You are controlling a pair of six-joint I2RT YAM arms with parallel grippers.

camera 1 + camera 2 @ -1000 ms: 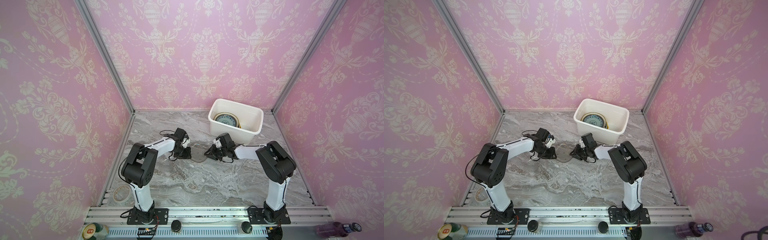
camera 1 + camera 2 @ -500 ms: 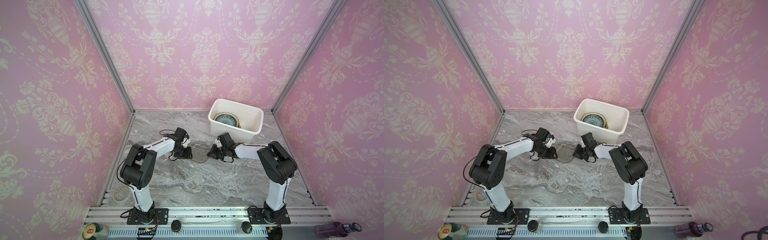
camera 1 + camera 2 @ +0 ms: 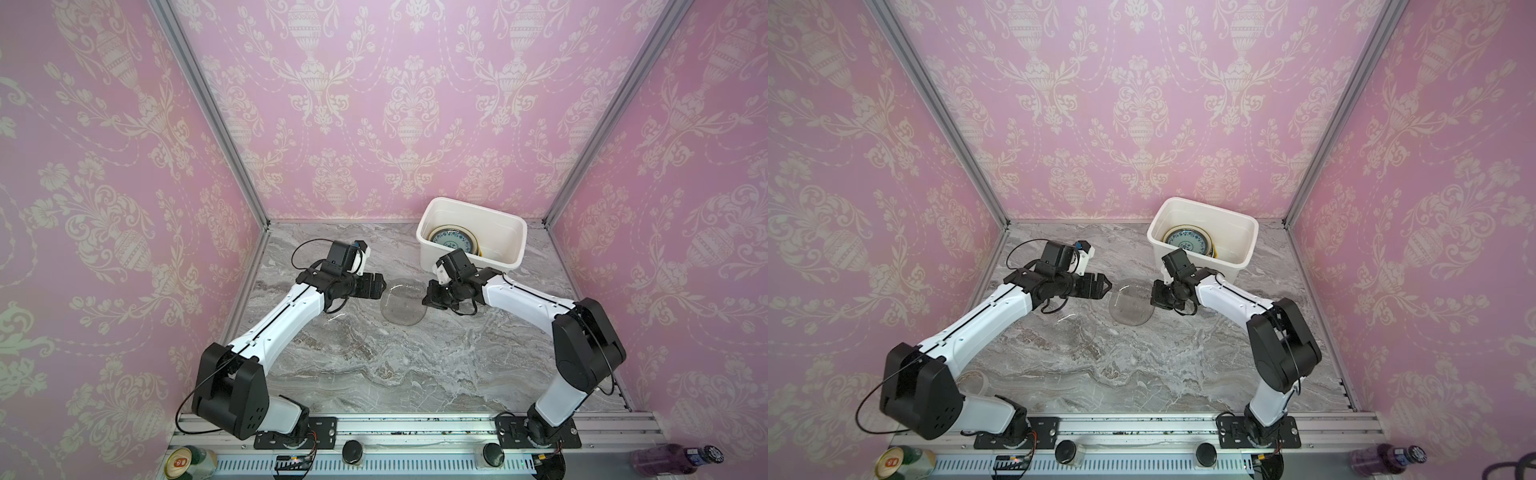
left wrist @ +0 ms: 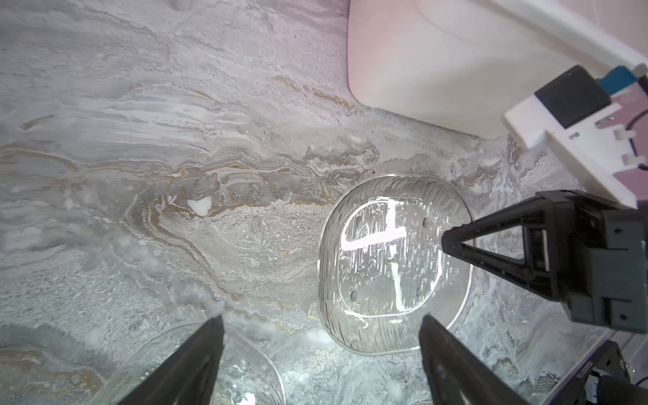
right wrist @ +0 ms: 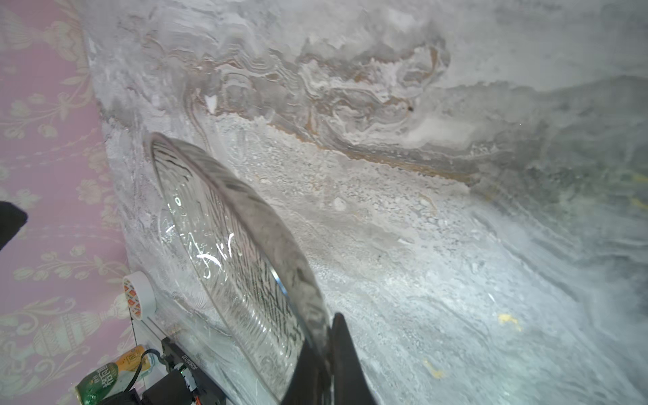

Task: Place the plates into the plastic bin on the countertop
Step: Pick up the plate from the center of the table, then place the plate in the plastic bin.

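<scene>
On the grey marble-patterned countertop (image 3: 415, 365), well to the left of the white rectangular plastic bin (image 3: 440, 257), a round clear glass plate (image 3: 1075, 332) lies flat beneath the left arm's forearm. It is faint against the stone.

Closer to the bin, the left gripper (image 3: 376, 286) has its black fingers spread wide and grips nothing. In the left wrist view its two fingertips (image 4: 426, 315) stand far apart.

Just beyond them, toward the bin, is a ribbed clear glass plate with rounded corners (image 3: 402, 305). The left fingers sit just beside its near edge, and I cannot tell whether they touch it.

The right gripper (image 3: 428, 297) is on the plate's bin-side edge, with its fingers pressed together on the rim. The right wrist view shows the ribbed plate (image 5: 238, 252) tilted in the air above the countertop and pinched between the fingertips (image 5: 347, 357).

The bin stands just behind the right gripper. Inside it is a teal patterned plate (image 3: 453, 241), with a yellow rim showing beneath.
</scene>
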